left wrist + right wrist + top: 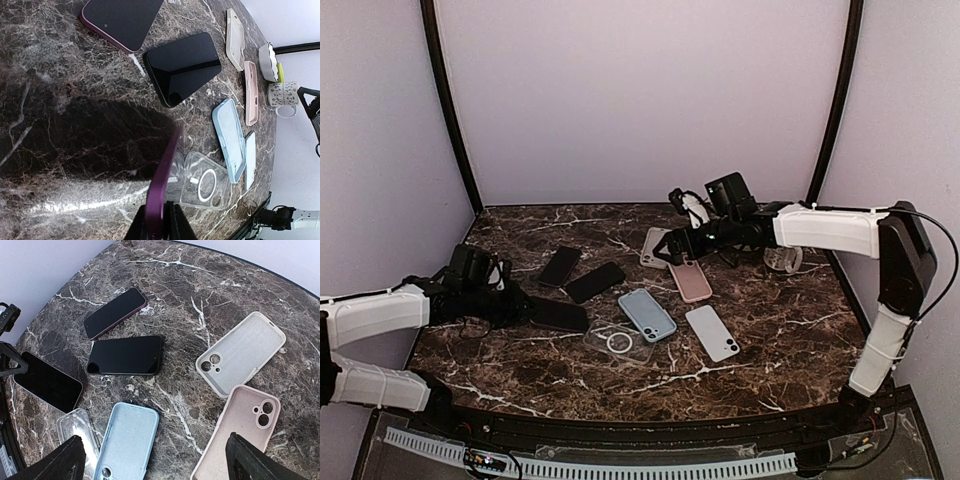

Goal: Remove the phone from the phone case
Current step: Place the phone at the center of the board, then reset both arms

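Marble table (780, 340): left gripper (159, 222) pinches a purple-edged phone (167, 165) edgewise; right gripper (668, 250) spread wide, holding nothing.

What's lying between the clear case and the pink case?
The light blue case lies between the clear case and the pink case, plainest in the top view.

a patterned mug (280, 94) sits beside a white scalloped dish (267, 61).
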Available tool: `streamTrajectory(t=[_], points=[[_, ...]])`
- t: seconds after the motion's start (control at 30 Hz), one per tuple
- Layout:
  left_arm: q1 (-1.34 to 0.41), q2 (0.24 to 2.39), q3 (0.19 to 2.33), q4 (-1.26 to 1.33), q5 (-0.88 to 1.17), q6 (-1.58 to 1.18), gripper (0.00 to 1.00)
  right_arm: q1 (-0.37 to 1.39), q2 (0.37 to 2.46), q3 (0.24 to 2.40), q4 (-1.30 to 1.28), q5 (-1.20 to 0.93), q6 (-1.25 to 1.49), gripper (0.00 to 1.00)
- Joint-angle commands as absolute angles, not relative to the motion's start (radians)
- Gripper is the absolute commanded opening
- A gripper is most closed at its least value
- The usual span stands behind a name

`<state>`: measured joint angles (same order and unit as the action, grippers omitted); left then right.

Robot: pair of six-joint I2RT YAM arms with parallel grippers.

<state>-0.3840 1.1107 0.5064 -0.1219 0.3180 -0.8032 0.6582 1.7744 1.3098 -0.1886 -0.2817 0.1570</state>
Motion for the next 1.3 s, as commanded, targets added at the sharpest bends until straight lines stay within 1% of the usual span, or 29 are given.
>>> streamTrajectory(t=[0.0, 0.1, 0.17, 0.27, 0.43, 0.47, 0.57, 0.63, 0.7, 0.73, 0.77, 0.8, 0.83, 0.9, 1.03, 1.1, 1.23, 1.27], points=[[-0.38, 1.176, 0.445, -0.193, 0.214, -0.751, 0.14, 0.655, 1.732, 1.285, -0.186, -0.262, 0.178, 0.98], [-0.38, 1.192, 0.438, -0.182, 0.203, -0.755, 0.15, 0.655, 1.718, 1.272, -0.184, -0.26, 0.189, 0.99], [-0.38, 1.198, 0.433, -0.177, 0.196, -0.756, 0.18, 0.655, 1.707, 1.263, -0.189, -0.252, 0.189, 0.99], [-0.38, 1.2, 0.426, -0.174, 0.179, -0.758, 0.25, 0.655, 1.685, 1.244, -0.196, -0.23, 0.184, 0.98], [-0.38, 1.195, 0.422, -0.181, 0.156, -0.762, 0.32, 0.655, 1.649, 1.202, -0.203, -0.197, 0.173, 0.99], [-0.38, 1.192, 0.426, -0.184, 0.148, -0.759, 0.35, 0.655, 1.644, 1.197, -0.203, -0.189, 0.17, 0.99], [-0.38, 1.187, 0.446, -0.227, 0.121, -0.753, 0.42, 0.654, 1.632, 1.188, -0.212, -0.168, 0.156, 0.99], [-0.38, 1.175, 0.467, -0.268, 0.088, -0.751, 0.49, 0.653, 1.623, 1.186, -0.219, -0.154, 0.144, 0.99], [-0.38, 1.157, 0.492, -0.308, 0.052, -0.746, 0.6, 0.652, 1.611, 1.182, -0.224, -0.13, 0.129, 0.99], [-0.38, 1.151, 0.5, -0.333, 0.028, -0.742, 0.63, 0.651, 1.601, 1.178, -0.224, -0.118, 0.124, 0.99], [-0.38, 1.137, 0.521, -0.345, 0.02, -0.737, 0.72, 0.647, 1.595, 1.175, -0.225, -0.112, 0.12, 0.98], [-0.38, 1.131, 0.533, -0.377, -0.022, -0.727, 0.78, 0.642, 1.589, 1.171, -0.227, -0.107, 0.115, 0.99], [-0.38, 1.119, 0.563, -0.396, -0.063, -0.721, 0.85, 0.635, 1.581, 1.169, -0.227, -0.101, 0.113, 0.99], [-0.38, 1.106, 0.612, -0.453, -0.129, -0.699, 0.92, 0.618, 1.566, 1.156, -0.22, -0.091, 0.112, 0.99], [-0.38, 1.073, 0.692, -0.517, -0.288, -0.608, 0.95, 0.576, 1.531, 1.127, -0.197, -0.069, 0.13, 0.99], [-0.38, 1.05, 0.709, -0.508, -0.361, -0.539, 0.95, 0.561, 1.506, 1.107, -0.178, 0.001, 0.147, 0.99], [-0.38, 1.004, 0.704, -0.438, -0.495, -0.386, 0.95, 0.535, 1.452, 1.055, -0.137, 0.142, 0.173, 0.99], [-0.38, 0.985, 0.68, -0.38, -0.516, -0.354, 0.95, 0.53, 1.44, 1.042, -0.129, 0.167, 0.177, 0.99]])
